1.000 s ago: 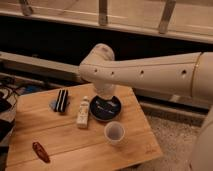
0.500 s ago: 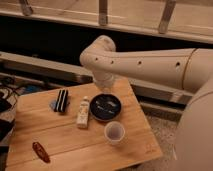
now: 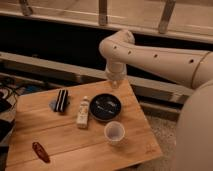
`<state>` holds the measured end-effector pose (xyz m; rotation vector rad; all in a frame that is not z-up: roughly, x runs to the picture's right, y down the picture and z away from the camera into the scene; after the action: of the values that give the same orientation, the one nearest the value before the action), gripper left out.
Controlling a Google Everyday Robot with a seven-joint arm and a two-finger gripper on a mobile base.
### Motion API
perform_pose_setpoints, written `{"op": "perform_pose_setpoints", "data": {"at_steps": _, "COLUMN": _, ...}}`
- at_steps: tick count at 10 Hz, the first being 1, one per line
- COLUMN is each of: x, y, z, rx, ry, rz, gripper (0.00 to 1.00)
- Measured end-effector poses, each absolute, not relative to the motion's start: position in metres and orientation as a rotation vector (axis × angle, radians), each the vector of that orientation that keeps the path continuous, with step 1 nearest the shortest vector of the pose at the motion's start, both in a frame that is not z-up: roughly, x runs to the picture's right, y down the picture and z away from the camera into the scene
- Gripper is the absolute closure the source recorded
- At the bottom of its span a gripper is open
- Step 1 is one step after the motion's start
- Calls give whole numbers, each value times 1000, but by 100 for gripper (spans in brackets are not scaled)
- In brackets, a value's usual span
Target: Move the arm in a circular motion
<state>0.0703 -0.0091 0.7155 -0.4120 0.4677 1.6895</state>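
Observation:
The arm (image 3: 160,55) is large, cream-white and glossy. It reaches in from the right, bends at a rounded joint (image 3: 117,45) and drops straight down. Its lower end, with the gripper (image 3: 115,83), hangs over the far edge of the wooden table (image 3: 60,135), just behind the black bowl (image 3: 105,106). The gripper holds a small translucent object and touches none of the tabletop items.
On the table are a white cup (image 3: 114,132), a white bottle lying flat (image 3: 83,111), a black striped object (image 3: 61,99) and a red object (image 3: 40,151). Dark cables (image 3: 7,97) lie at the left. A railing and dark wall run behind.
The arm has swung back. Its lower end has moved from over the bowl to the table's far edge, and its bent joint has shifted right.

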Motion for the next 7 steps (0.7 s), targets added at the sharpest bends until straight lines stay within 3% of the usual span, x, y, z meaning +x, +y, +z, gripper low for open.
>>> {"op": "perform_pose_setpoints", "data": {"at_steps": 3, "x": 110, "y": 7, "z": 704, "rx": -396, "ry": 472, "rz": 1715, "gripper": 96}}
{"op": "perform_pose_setpoints", "data": {"at_steps": 7, "x": 72, "y": 42, "z": 683, "rx": -405, "ry": 465, "rz": 1638, "gripper": 96}}
